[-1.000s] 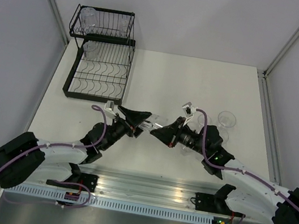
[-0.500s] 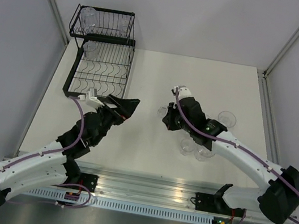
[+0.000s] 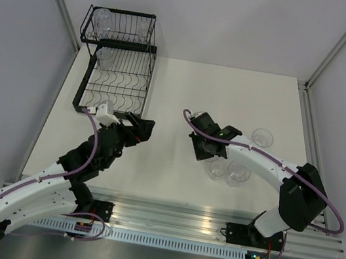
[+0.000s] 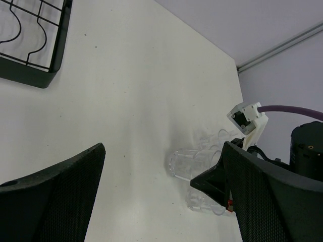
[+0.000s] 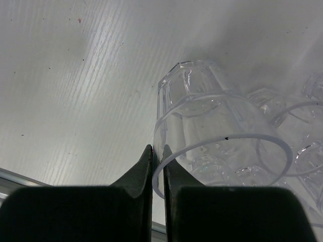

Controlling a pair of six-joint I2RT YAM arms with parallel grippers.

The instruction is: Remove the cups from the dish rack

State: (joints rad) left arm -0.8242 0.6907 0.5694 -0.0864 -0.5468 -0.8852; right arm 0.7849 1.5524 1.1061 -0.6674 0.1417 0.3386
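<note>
The black wire dish rack (image 3: 115, 86) stands at the far left, and its corner shows in the left wrist view (image 4: 31, 75). Clear cups sit in it, two on the upper tier (image 3: 102, 21) and one lower (image 3: 105, 57). My right gripper (image 5: 157, 151) is shut on the rim wall of a clear cup (image 5: 202, 116), one finger inside and one outside. In the top view this gripper (image 3: 201, 149) is low beside two cups (image 3: 218, 169) (image 3: 238, 174). My left gripper (image 3: 145, 127) is open and empty near the rack's front corner. The held cup shows in its view (image 4: 194, 162).
Another clear cup (image 3: 262, 138) stands on the white table at the right. More cups (image 5: 303, 146) crowd right of the held one. Grey walls close the table on three sides. A metal rail (image 3: 164, 224) runs along the near edge.
The two grippers were together at the table's centre a second ago and have drawn apart. The left one went back toward the rack. The right one carried the cup toward the cups on the table.
</note>
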